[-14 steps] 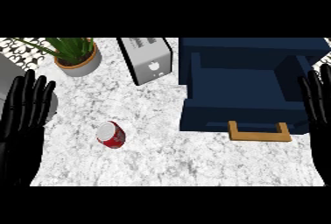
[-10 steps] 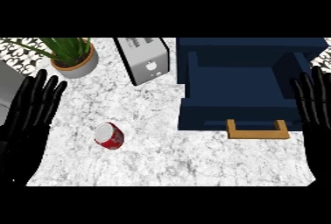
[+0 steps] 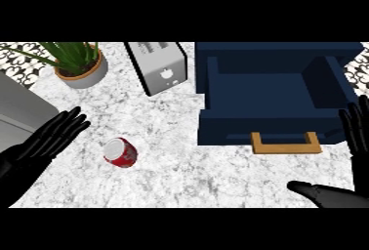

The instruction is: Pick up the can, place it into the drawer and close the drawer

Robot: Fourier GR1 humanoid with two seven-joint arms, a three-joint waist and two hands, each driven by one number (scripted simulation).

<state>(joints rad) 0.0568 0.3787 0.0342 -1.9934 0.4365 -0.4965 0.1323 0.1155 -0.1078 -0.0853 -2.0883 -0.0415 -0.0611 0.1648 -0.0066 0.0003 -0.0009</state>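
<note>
1. One red can [image 3: 120, 152] stands on the counter [image 3: 180, 161], well left of the drawer [image 3: 277, 97]; probably light, stiff and smooth, so best grasped around its side wall.
2. Left of the can, the left hand [image 3: 47, 141] has straight, spread fingers, holding nothing.
3. Right of the drawer, the right hand [image 3: 358, 128] is likewise open.
4. The drawer stands open and appears to hold nothing, its wooden handle [image 3: 285, 144] toward the robot.

Marble counter [image 3: 187, 171] carries a red can [image 3: 120, 153], toaster [image 3: 160, 68], potted plant [image 3: 78, 66], blue drawer [image 3: 277, 93].
</note>
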